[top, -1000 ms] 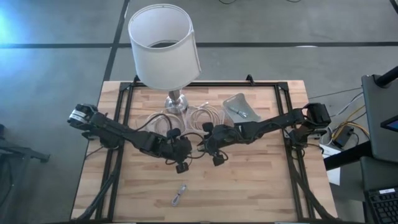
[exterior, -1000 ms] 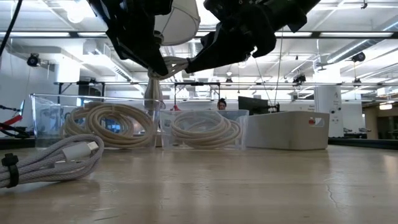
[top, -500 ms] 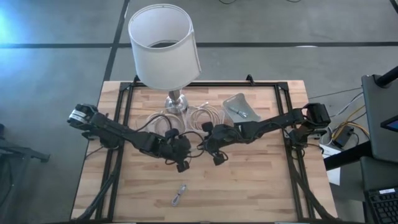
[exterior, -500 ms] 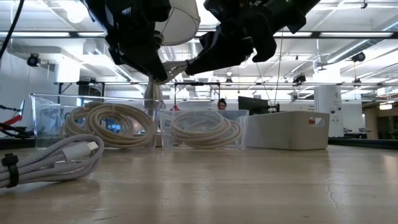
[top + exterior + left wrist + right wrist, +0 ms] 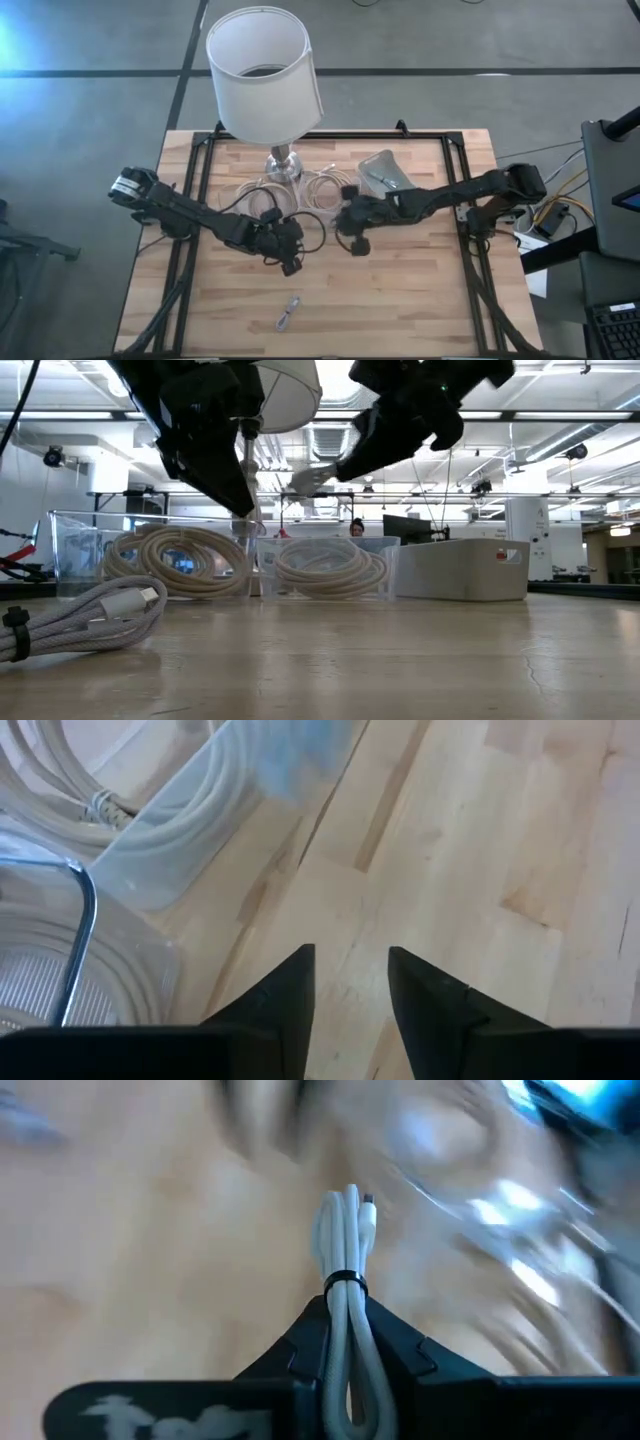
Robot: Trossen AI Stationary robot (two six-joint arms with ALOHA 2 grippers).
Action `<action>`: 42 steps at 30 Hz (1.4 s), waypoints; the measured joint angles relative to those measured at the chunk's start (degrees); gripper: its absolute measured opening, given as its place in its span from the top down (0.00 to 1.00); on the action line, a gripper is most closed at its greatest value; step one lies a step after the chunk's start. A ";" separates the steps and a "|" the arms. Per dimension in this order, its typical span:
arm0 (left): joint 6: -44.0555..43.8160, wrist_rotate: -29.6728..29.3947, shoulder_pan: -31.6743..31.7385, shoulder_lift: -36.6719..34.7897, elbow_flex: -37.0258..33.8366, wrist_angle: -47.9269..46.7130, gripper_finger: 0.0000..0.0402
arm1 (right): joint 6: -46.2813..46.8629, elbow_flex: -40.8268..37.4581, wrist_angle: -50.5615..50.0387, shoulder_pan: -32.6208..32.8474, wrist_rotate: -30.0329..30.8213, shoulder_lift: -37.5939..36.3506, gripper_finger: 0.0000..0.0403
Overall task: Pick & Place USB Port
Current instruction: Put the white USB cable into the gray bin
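A bundled white USB cable (image 5: 345, 1250), tied with a black band, is being gripped between the fingers of the right gripper (image 5: 345, 218), mid-table above the wood. The left gripper (image 5: 350, 982) is being held empty, fingers parted, nearby. Pick judged done; placing, perhaps into the clear plastic bins (image 5: 325, 565), is being left.

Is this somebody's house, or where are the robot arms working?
Probably not a house: it looks like a big workshop or lab. Past the wooden table run long ceiling lights and bare pipes, with a computer screen far back. The lamp is just something on the table.
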 joint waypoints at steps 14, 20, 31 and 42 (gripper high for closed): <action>-2.34 0.07 0.02 -0.01 -0.60 1.36 0.68 | 22.95 -14.86 -11.99 -12.77 16.61 -18.32 0.91; -2.32 0.07 0.61 0.00 -0.58 1.47 0.68 | 29.88 -24.66 -8.40 -19.50 16.01 -24.37 0.91; -2.01 0.10 1.88 0.00 -0.58 1.54 0.68 | 22.49 -33.24 8.48 -22.73 2.56 -21.56 0.90; -2.03 0.12 2.05 0.00 -0.58 1.54 0.69 | 21.42 -28.78 8.20 -23.34 4.52 -11.24 0.90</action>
